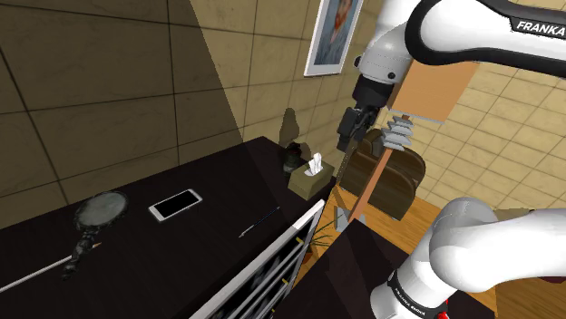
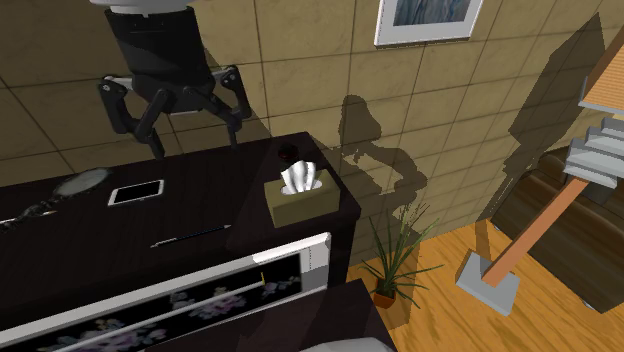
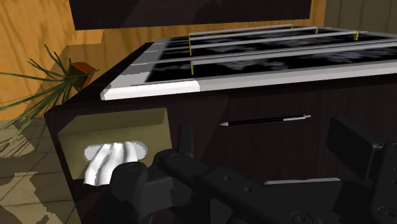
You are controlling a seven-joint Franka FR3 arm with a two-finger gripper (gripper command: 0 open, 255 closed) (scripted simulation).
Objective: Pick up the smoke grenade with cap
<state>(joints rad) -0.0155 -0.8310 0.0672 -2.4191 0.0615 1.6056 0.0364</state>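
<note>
Smoke grenade (image 1: pixel 292 156) was this small dark thing parked at the back corner of the dark dresser (image 1: pixel 181 263), right behind the tissue box (image 1: pixel 311 179). Gripper (image 2: pixel 195 140) hung above the dresser top, fingers spread apart, gripping nothing. Phone (image 1: pixel 175 204), pen (image 1: pixel 258 222) and hand mirror (image 1: pixel 102 210) lay further along.

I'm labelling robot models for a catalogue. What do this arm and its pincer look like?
The arm is glossy white with rounded segments, dark bands at the joints and white FRANKA lettering on one dark band. The pincer is all black: a round body carrying two jointed, angular fingers.
</note>
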